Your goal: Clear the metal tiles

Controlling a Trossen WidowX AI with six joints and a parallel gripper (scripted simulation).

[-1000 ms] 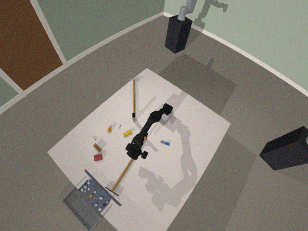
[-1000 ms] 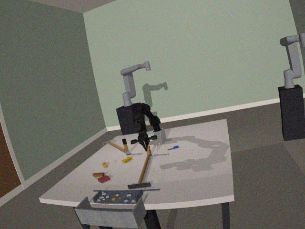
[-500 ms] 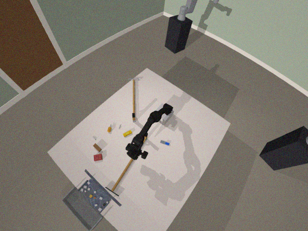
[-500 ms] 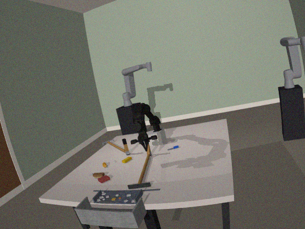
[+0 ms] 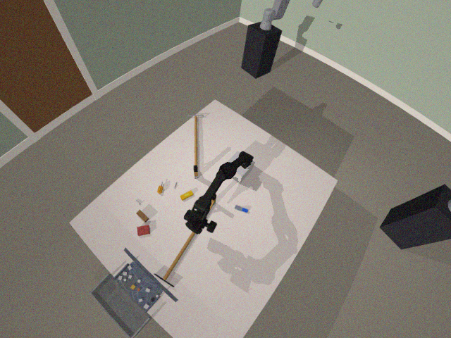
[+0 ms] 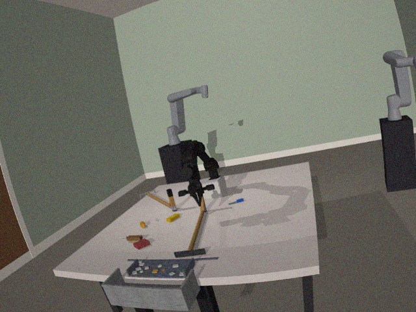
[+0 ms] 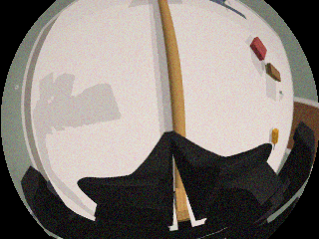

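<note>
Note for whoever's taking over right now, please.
Tool: shut, apparently empty.
Long wooden-handled scraper: handle passes by the tool, dark blade just outside the blue-grey steel plate.
Done: no tile visible in the grey catch box.
Left: grip scraper, push off all small white, yellow, orange tiles, lay scraper down, release.

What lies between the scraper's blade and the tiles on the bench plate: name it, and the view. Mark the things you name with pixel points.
A long, narrow blue-grey strip (image 5: 138, 262) (image 6: 208, 258) lies between the blade (image 5: 169, 283) (image 6: 190, 253) and the tiles (image 5: 147, 290) (image 6: 175, 266). The top and exterior views both show it.
</note>
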